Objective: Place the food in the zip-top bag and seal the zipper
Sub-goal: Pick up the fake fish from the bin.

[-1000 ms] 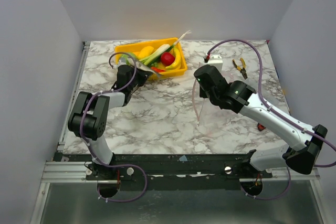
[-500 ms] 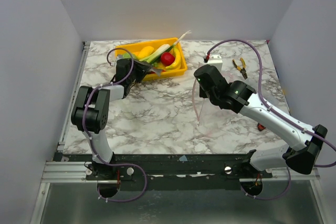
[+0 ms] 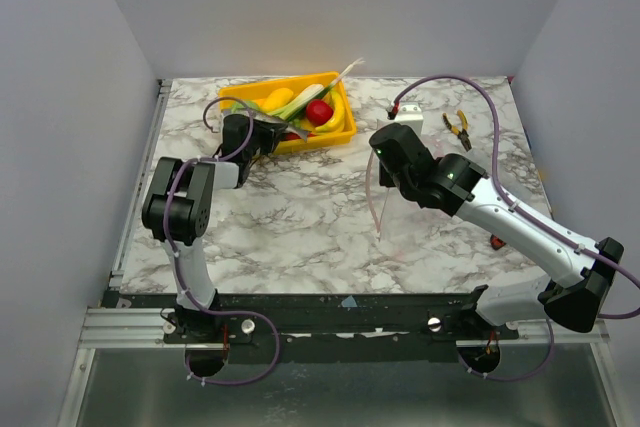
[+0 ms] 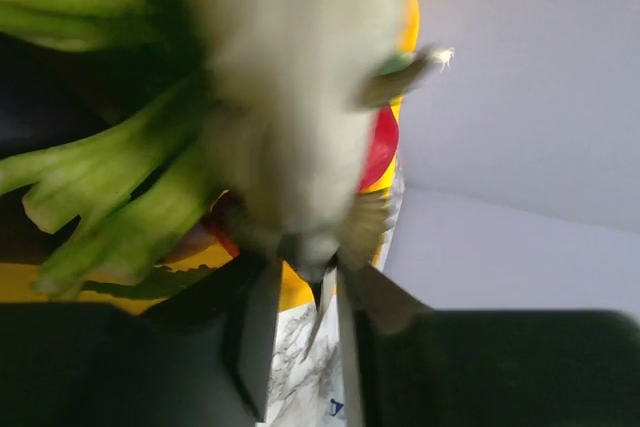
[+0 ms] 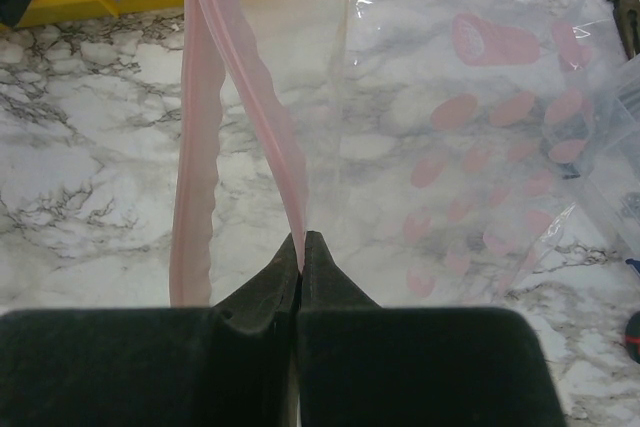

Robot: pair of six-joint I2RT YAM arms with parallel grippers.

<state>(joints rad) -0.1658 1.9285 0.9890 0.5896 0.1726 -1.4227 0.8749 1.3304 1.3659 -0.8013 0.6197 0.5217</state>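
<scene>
Pink zipper (image 5: 272, 137) stays in R gripper (image 5: 302, 247); L gripper (image 4: 305, 282), parted, now at fish (image 4: 290, 97).

No text, label, brand, number or sign can be read in any of the views. Pink oval and rounded marks are printed on the clear bag (image 5: 480, 97), but no letters or figures are formed by them. A tiny blue mark (image 4: 331, 407) is seen low in the left wrist view, on the desk; it is too small and blurred to be read.
</scene>
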